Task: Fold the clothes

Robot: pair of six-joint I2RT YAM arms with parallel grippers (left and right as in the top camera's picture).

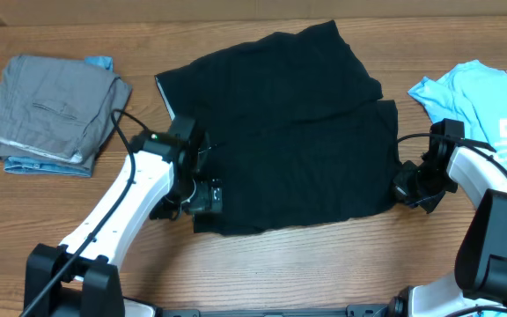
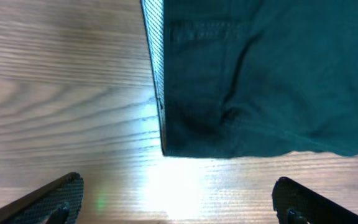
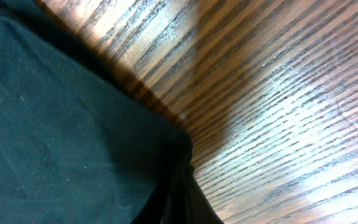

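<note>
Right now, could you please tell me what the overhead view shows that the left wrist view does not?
Only overhead: the grey folded garment, the light blue T-shirt and the right gripper at the black shirt, on its right edge. Only left wrist: the shirt's corner close up, lying beyond the open fingers, untouched. Both: the black shirt, the left gripper and the wooden table.

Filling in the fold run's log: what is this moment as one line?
left gripper: open, over black shirt lower-left corner | right gripper: shut on shirt's right edge | lift: not yet
</note>
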